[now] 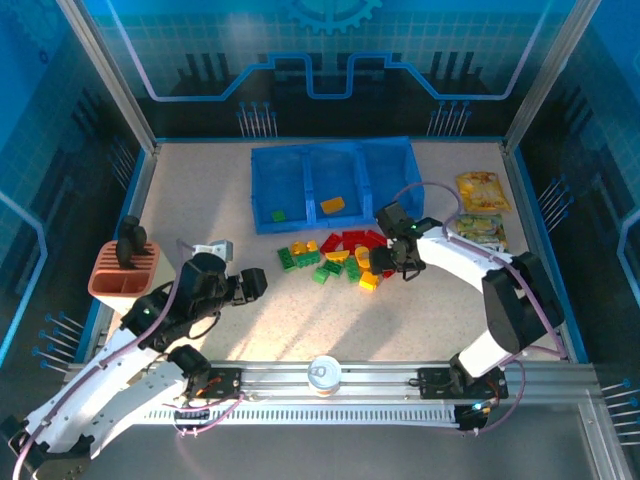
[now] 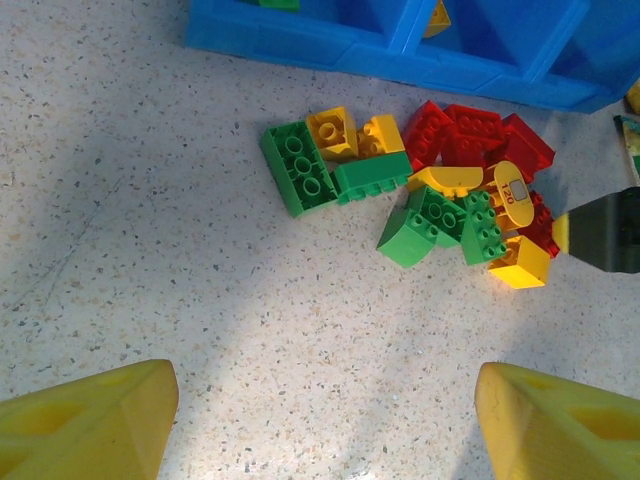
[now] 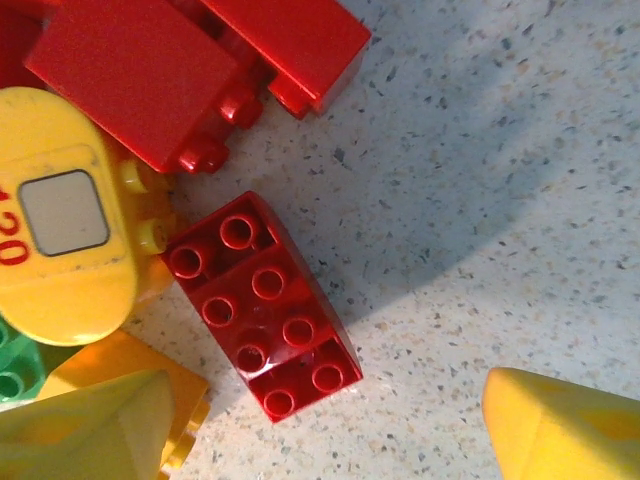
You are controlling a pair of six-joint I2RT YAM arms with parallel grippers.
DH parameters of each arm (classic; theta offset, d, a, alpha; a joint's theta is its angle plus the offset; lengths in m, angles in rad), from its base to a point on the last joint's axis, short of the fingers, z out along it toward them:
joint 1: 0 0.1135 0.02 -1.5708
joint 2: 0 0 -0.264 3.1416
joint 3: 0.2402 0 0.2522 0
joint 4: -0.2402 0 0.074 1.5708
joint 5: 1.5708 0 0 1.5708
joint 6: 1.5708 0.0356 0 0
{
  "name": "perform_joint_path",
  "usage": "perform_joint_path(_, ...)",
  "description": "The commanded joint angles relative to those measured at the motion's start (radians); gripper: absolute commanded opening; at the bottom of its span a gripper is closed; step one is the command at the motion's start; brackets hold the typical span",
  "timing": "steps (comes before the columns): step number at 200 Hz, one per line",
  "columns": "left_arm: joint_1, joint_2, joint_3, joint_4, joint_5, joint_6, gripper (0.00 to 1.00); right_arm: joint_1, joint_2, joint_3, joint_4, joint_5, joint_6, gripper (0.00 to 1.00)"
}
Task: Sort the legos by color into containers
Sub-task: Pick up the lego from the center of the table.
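Top external view put the left gripper [image 1: 252,284] over the bare speckled tabletop [image 1: 300,330], left of centre. It was well apart from the pile of small red, yellow and green studded plastic legos [image 1: 335,258] at mid-frame. The right gripper [image 1: 383,264] pointed down at the pile's right edge. Above the pile lay the translucent blue plastic tray [image 1: 256,190] with three compartments side by side. One green brick [image 1: 278,215] sat in the left compartment and one yellow brick [image 1: 333,205] in the middle one.

On the left wrist view I saw the left gripper's two yellow fingers [image 2: 85,420] at the lower corners of the frame. They were spread wide with bare tabletop between them, holding and touching nothing. The pile lay in the upper centre, just below the tray's front wall.

On the right wrist view, the right gripper's yellow fingers [image 3: 570,430] also stood at the lower corners, apart, with nothing clamped. A red eight-stud brick [image 3: 262,305] lay studs-up on the tabletop above the gap, left of centre and nearer the lower-left finger, not between the tips. That finger overlapped a yellow-orange brick [image 3: 150,360], and I could not tell whether it touched it. A yellow oval piece with a grey panel and red numerals [image 3: 65,240] lay just beside the red brick at the left edge. Two bigger red bricks [image 3: 150,80] lay at the upper left.
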Motion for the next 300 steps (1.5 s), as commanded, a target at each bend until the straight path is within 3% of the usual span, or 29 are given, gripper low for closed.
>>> perform_joint_path(1, -0.008, -0.015, -0.009, -0.013, 0.003, -0.022, 0.79, -0.012, 0.046, 0.016, 0.015, -0.019, -0.014, 0.8)
perform_joint_path(77, -0.008, -0.017, -0.017, -0.009, -0.002, -0.022, 0.79, -0.008, 0.104, -0.001, 0.044, -0.034, -0.01, 0.76)
perform_joint_path(133, -0.008, -0.018, -0.023, -0.007, -0.002, -0.024, 0.79, -0.003, 0.098, -0.026, 0.058, -0.036, 0.009, 0.61)
perform_joint_path(186, -0.008, -0.018, -0.036, 0.005, 0.002, -0.029, 0.79, 0.026, 0.059, -0.069, 0.058, -0.015, 0.04, 0.57)
perform_joint_path(238, -0.008, -0.013, -0.034, 0.015, 0.001, -0.022, 0.79, 0.029, 0.005, -0.07, 0.034, 0.028, 0.058, 0.4)
perform_joint_path(300, -0.008, -0.009, -0.034, 0.021, 0.0, -0.021, 0.79, 0.037, -0.073, -0.001, -0.037, 0.029, 0.043, 0.35)
